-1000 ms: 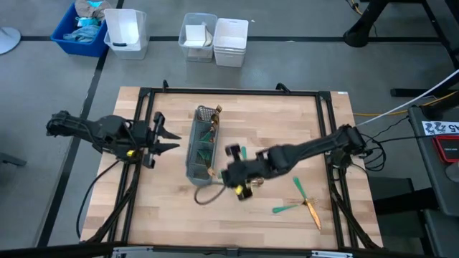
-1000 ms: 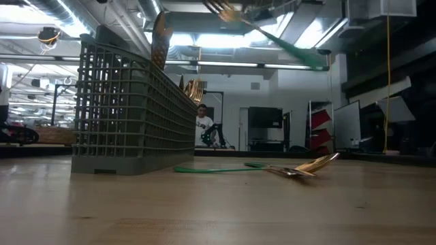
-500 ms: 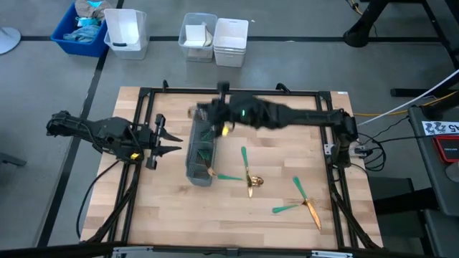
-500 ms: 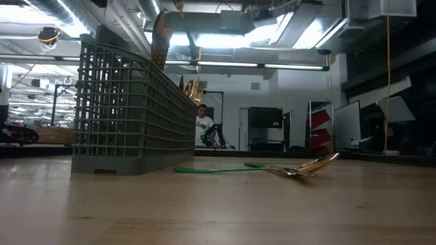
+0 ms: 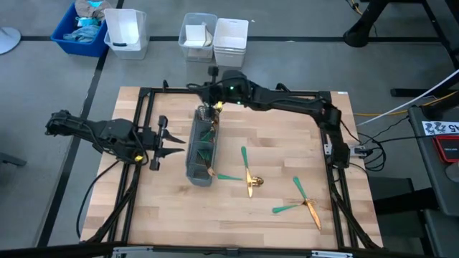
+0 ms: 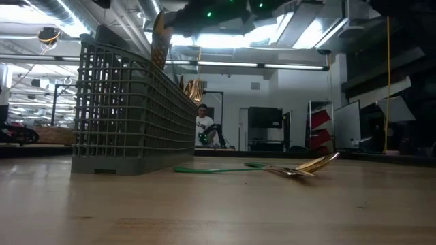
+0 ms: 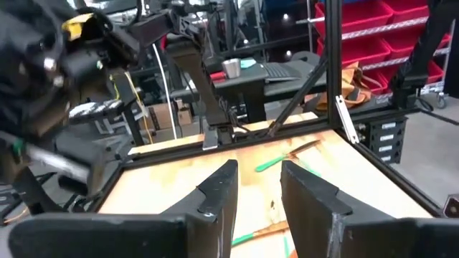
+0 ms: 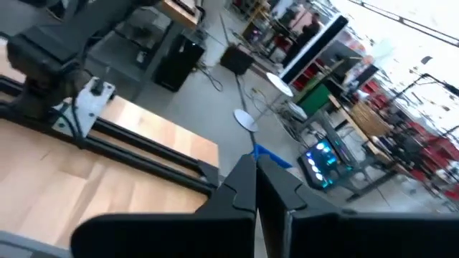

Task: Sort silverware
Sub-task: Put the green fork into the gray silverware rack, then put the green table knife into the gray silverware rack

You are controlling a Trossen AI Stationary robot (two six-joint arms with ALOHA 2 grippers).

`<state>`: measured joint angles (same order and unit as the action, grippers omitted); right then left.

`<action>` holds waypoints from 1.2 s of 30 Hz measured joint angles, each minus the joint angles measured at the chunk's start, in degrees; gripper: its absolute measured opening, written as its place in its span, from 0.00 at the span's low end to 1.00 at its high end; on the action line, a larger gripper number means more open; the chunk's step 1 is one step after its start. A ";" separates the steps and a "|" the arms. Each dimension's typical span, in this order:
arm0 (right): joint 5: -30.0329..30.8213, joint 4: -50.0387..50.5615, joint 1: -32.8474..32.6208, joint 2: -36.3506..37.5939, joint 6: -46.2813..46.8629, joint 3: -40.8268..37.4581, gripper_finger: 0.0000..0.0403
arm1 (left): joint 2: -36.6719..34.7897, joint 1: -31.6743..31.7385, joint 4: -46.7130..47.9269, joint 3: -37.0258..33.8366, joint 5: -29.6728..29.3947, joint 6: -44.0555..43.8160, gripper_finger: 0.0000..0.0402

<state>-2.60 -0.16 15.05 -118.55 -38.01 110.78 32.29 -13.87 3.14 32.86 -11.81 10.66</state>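
The wooden table (image 5: 165,208) carries a black frame (image 5: 237,92) around its edge. The right arm (image 5: 287,102) reaches from the right side across the far edge of the table, with the right gripper (image 5: 209,94) just above the far end of the caddy; in its wrist view the fingers (image 8: 247,188) are pressed together, and no utensil can be made out between them. The left arm (image 5: 86,132) lies at the left side of the table, with the left gripper (image 5: 172,144) pointing toward the caddy from just beside it. Its fingers (image 7: 219,192) stand partly apart with nothing between them.

The grey mesh caddy (image 5: 203,147) lies lengthwise near the middle of the table, left of centre. Gold heads and teal handles of silverware show inside it (image 5: 207,134), and gold heads rise above its far end in the low view (image 6: 161,37).

Loose silverware lies on the bare wood to the right of the caddy. One teal-handled piece with a gold head (image 5: 247,170) lies near the caddy, crossed by a second teal-handled piece (image 5: 226,177) that reaches the caddy's near end. Farther right, well apart from the caddy, two more teal-handled pieces (image 5: 305,199) cross near the table's front right area. In the low view a gold spoon head (image 6: 300,168) rests on the wood beside a green handle (image 6: 208,169).
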 joint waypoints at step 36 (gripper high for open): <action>30.98 35.95 -7.07 2.16 10.55 5.90 0.27 | 1.05 0.04 2.64 0.00 -6.43 1.33 0.24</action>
<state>28.38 35.78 7.97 -116.39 -27.47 116.68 33.34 -13.82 5.78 32.86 -18.24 11.99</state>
